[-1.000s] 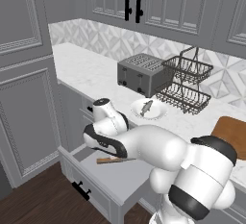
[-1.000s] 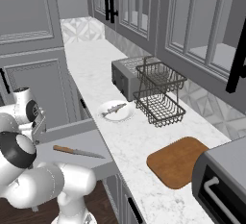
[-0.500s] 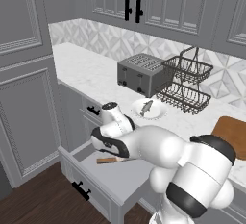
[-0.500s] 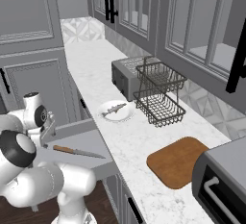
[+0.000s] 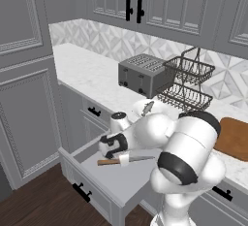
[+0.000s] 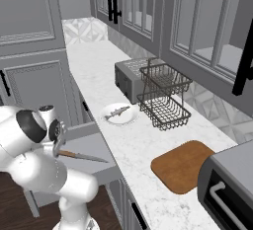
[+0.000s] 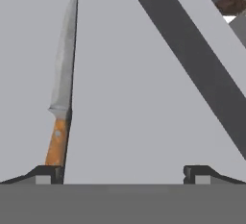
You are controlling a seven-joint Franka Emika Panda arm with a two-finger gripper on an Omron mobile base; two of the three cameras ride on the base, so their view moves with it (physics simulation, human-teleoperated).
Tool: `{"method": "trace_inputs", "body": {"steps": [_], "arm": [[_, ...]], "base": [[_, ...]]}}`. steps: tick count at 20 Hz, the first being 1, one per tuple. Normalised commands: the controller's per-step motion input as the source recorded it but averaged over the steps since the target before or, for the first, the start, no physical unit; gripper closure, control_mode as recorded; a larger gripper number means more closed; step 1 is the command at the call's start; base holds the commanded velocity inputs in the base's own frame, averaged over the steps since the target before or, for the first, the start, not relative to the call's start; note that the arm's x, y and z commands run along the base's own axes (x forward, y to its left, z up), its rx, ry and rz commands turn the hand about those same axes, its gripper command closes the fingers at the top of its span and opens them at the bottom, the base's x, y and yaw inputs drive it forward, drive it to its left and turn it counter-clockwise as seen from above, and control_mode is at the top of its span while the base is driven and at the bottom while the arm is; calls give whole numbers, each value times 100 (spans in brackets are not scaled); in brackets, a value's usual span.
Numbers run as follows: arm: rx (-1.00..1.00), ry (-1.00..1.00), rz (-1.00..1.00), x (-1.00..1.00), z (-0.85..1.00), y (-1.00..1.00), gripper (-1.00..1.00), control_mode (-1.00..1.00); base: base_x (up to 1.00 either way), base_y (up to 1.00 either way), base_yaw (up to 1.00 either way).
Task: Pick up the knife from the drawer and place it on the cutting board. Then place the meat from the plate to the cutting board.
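The knife point(image 7: 58, 122) lies flat on the drawer point(image 7: 144, 93) floor, its wooden handle nearest me and its grey blade pointing away. My gripper point(image 7: 122, 175) is open and low over it, with the handle end beneath the left fingertip point(image 7: 45, 174). From the base I see the gripper point(image 5: 122, 158) above the knife point(image 5: 138, 159) inside the open drawer point(image 5: 118, 184). The white plate point(image 6: 118, 115) holds the meat point(image 6: 117, 110) on the counter. Further right lies the cutting board point(image 6: 183, 165), bare.
A toaster point(image 6: 129, 78) and a two-tier wire rack point(image 6: 165, 95) stand behind the plate against the wall. A dark oven point(image 6: 232, 184) sits at the counter's right end. A tall cabinet point(image 5: 26, 74) rises left of the drawer, and the arm hangs over the counter's edge.
The hand has dropped lower into the drawer and closer to the knife's handle. Its jaws stay wide, and the knife has not moved.
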Motion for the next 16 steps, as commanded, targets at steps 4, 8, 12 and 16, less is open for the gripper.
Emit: {"method": "trace_inputs", "body": {"steps": [4, 8, 12, 16], "arm": [[0, 0, -20, 26, -17, 26, -100, -100], [-4, 2, -18, 19, -1, 35, -100, -100], [-2, 3, -14, 18, -1, 15, -100, -100], [-1, 0, -2, 15, -25, 0, -100, -100]], "base": [[0, 0, 0], [0, 0, 0], [0, 0, 0], [0, 0, 0]]}}
